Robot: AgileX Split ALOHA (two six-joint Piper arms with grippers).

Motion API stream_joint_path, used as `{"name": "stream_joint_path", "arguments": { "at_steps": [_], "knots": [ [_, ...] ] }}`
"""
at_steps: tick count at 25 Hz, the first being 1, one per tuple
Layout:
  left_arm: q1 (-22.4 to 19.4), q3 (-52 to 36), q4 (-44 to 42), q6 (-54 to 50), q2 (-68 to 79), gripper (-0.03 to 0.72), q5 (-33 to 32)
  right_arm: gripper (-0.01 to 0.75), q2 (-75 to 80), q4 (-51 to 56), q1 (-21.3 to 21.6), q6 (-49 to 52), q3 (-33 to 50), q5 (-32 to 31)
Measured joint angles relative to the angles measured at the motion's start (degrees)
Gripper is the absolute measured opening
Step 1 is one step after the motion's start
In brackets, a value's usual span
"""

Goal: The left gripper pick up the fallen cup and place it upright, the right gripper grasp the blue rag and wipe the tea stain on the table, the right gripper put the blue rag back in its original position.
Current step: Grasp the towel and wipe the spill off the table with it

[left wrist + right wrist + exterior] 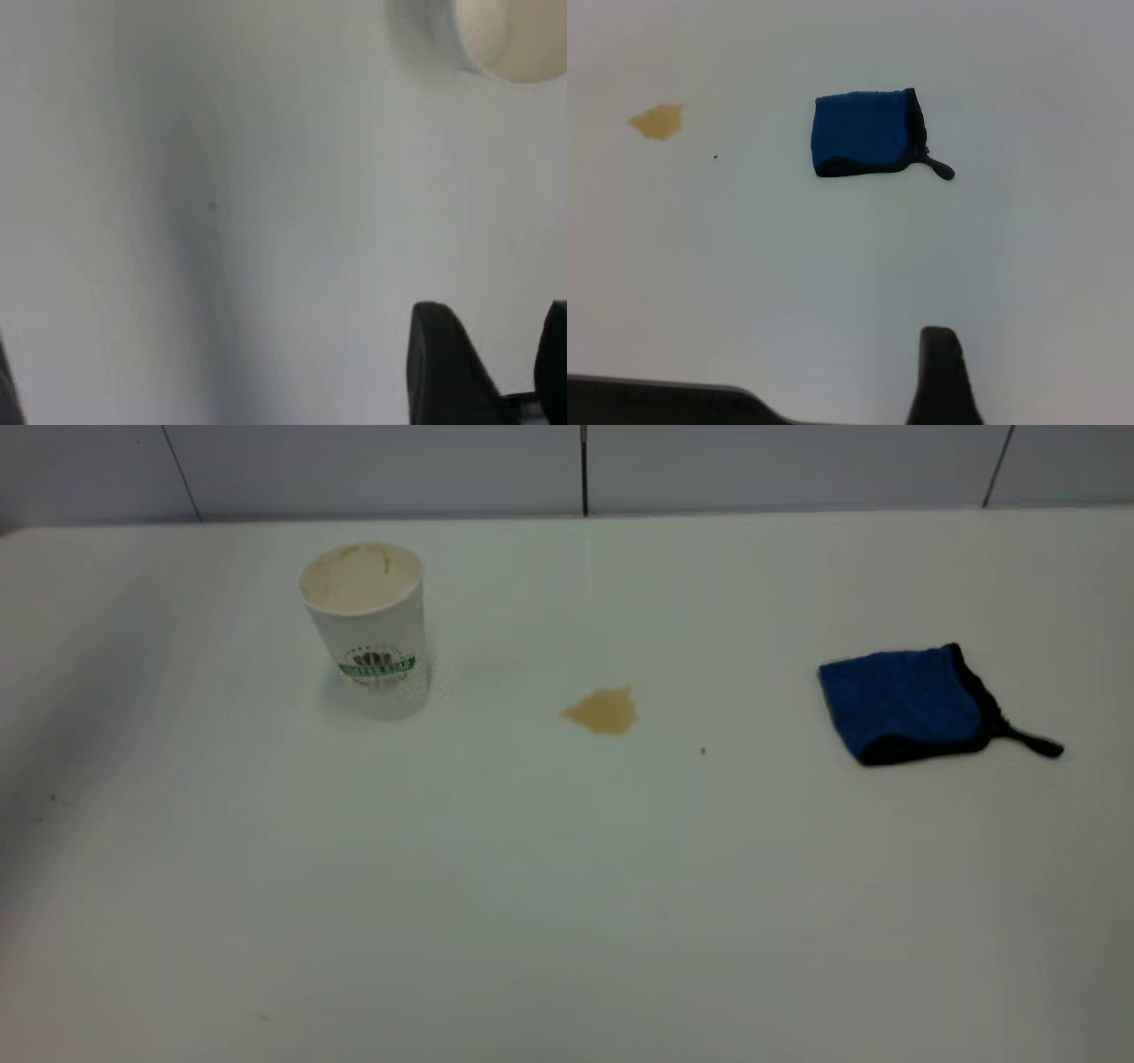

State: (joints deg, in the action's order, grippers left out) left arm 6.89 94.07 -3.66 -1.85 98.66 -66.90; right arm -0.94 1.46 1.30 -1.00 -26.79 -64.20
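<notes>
The white paper cup (368, 629) with a green logo stands upright at the far left of the table; its rim also shows in the left wrist view (514, 35). A brown tea stain (604, 711) lies mid-table and shows in the right wrist view (657, 120). The blue rag (904, 701) with black trim lies flat at the right and shows in the right wrist view (864, 133). My left gripper (500, 328) is open and empty, well back from the cup. Both fingers of my right gripper show, with bare table between them, far short of the rag.
The white table (567, 886) runs back to a tiled wall (585, 469). A small dark speck (702, 751) lies right of the stain. Neither arm shows in the exterior view.
</notes>
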Motion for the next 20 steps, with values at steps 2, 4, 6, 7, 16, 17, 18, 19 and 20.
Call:
{"name": "stream_joint_path", "arguments": {
  "at_steps": [2, 4, 6, 7, 16, 17, 18, 19, 20],
  "knots": [
    [-0.1, -2.4, -2.0, -2.0, -3.1, 0.296, 0.0, 0.573, 0.0, 0.0, 0.0, 0.0, 0.0, 0.0],
    [-0.1, -6.7, -2.1, -1.7, -6.6, 0.296, 0.0, 0.573, 0.0, 0.0, 0.0, 0.0, 0.0, 0.0],
    [-0.1, -11.9, -1.6, -0.5, -11.1, 0.296, 0.0, 0.573, 0.0, 0.0, 0.0, 0.0, 0.0, 0.0],
    [-0.1, -15.2, -1.2, 0.2, -14.0, 0.296, 0.0, 0.573, 0.0, 0.0, 0.0, 0.0, 0.0, 0.0],
    [-0.8, -47.0, 0.4, 1.4, -50.8, 0.296, 0.5, 0.573, 0.0, 0.0, 0.0, 0.0, 0.0, 0.0],
    [-1.6, -49.9, 0.4, 1.4, -54.9, 0.296, 0.9, 0.573, 0.0, 0.0, 0.0, 0.0, 0.0, 0.0],
    [-2.8, -52.5, 0.4, 1.4, -59.6, 0.296, 1.3, 0.573, 0.0, 0.0, 0.0, 0.0, 0.0, 0.0],
    [-4.2, -55.0, 0.4, 1.4, -63.9, 0.296, 1.7, 0.573, 0.0, 0.0, 0.0, 0.0, 0.0, 0.0],
    [-5.5, -56.9, 0.4, 1.4, -67.9, 0.296, 1.9, 0.573, 0.0, 0.0, 0.0, 0.0, 0.0, 0.0]
  ]
}}
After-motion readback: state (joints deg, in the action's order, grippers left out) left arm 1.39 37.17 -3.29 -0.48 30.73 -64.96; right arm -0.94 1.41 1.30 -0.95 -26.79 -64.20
